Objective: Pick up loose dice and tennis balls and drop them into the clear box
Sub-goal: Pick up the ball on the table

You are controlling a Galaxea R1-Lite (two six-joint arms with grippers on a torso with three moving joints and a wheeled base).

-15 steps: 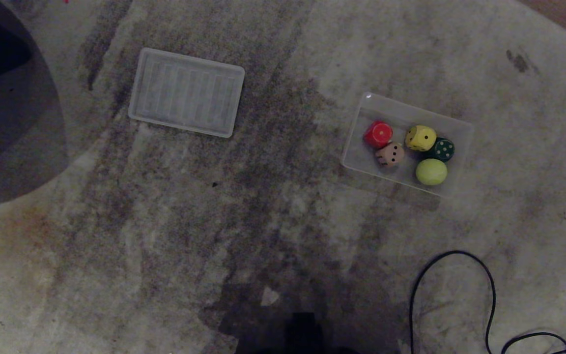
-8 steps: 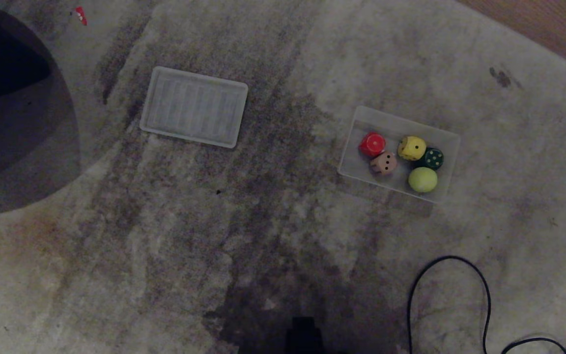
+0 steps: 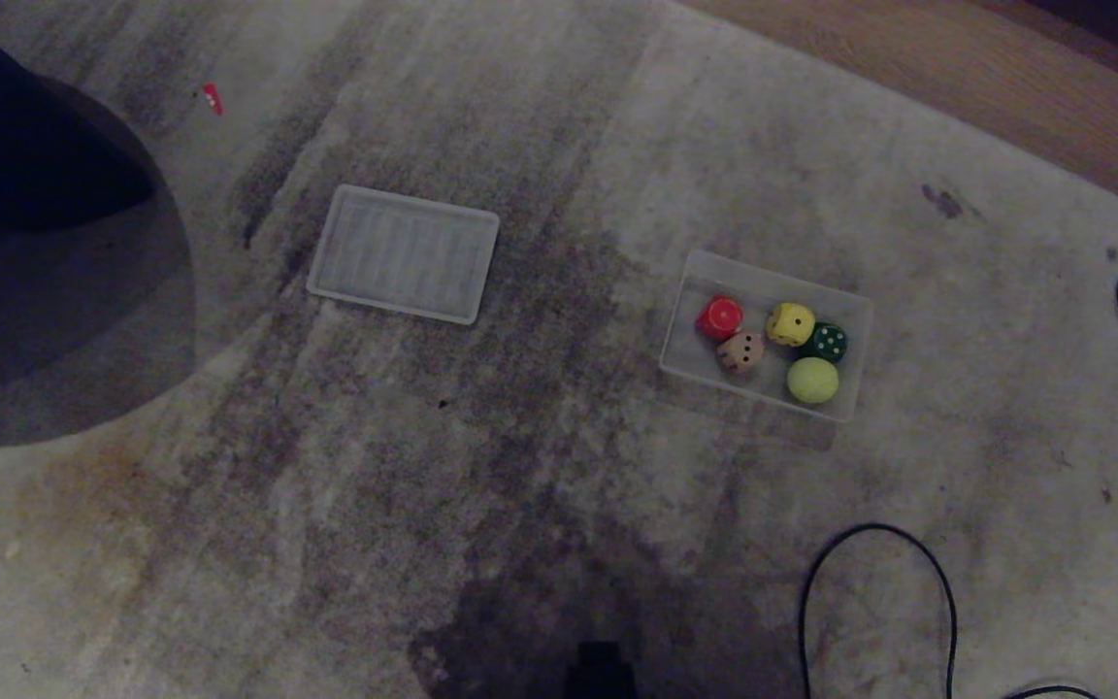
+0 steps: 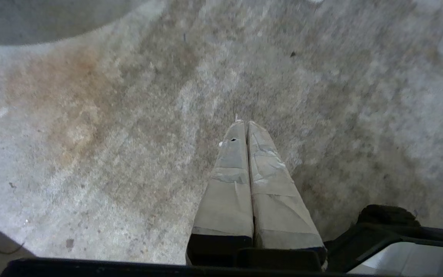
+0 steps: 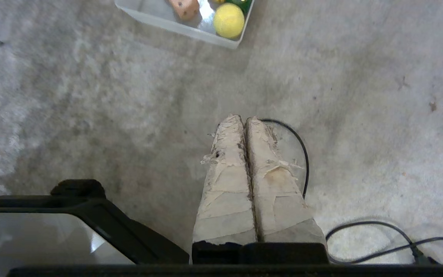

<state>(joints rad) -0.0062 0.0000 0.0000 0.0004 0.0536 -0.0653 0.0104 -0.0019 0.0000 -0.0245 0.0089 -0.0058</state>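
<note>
Here, right of centre in the head view, the small clear plastic box with rounded corners (image 3: 768,267) sits on the stained pale grey carpet (image 3: 520,466). Inside it — the red round-cornered die (image 3: 720,316) at the left end, the tan wooden die (image 3: 741,351) just below it and touching, the yellow die (image 3: 790,323) in the middle, the dark green die with pale pips (image 3: 827,342) tucked against the yellow one's right side. One fuzzy yellow-green tennis ball (image 3: 812,380) lies in the lower right corner of the box, beside the green die. Only one ball is visible.

Upper left of centre: a flat white ribbed rectangular panel (image 3: 404,253), well apart from the box. A thin black cable (image 3: 874,529) loops at the lower right; bare wooden floor (image 3: 957,78) shows along the upper right edge.

Neither arm appears in the head view. Left gripper (image 4: 244,125) — taped fingers pressed together, nothing between them, over bare carpet. Right gripper (image 5: 243,119) likewise closed and empty, over carpet with the cable loop under it; the box corner with the ball shows at the top of the right wrist view.
</note>
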